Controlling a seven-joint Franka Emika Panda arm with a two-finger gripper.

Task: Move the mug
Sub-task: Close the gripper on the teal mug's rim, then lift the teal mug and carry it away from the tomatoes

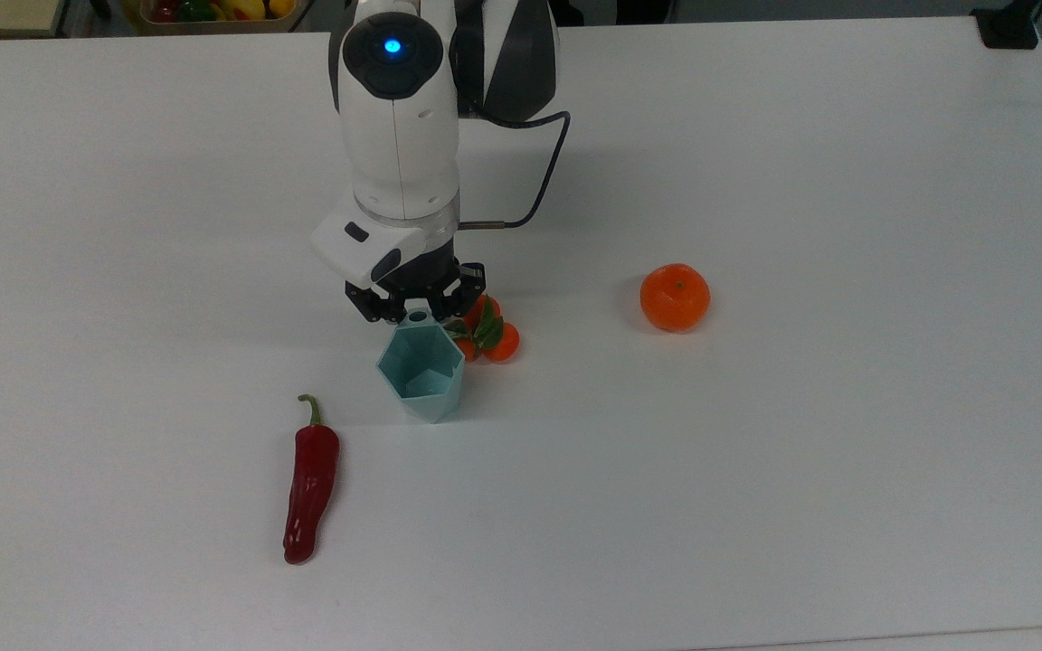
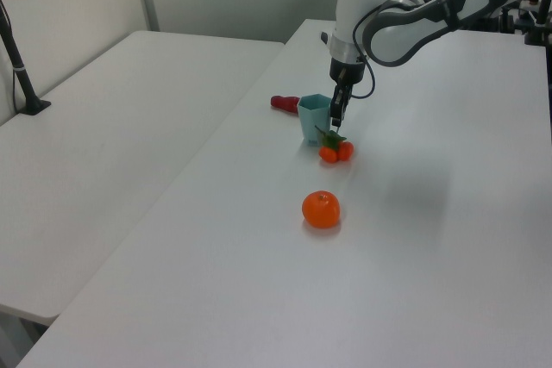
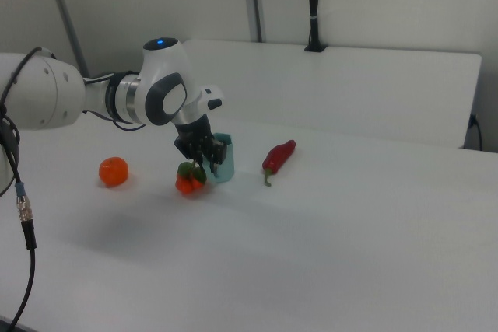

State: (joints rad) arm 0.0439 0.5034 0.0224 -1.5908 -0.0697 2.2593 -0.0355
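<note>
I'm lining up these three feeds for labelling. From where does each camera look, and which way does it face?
Top view: high, opposite the arm's base, looking down at the table; wrist and gripper at the mug.
Left view: raised off one side, orange nearest, red chili pepper far; arm reaches in.
Right view: low, opposite side, order reversed; forearm shows.
All three share the mug and small tangerines.

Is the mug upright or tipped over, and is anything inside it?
Upright and empty: the mug stands on its base, rim up, and the top view shows its bare inside.
</note>
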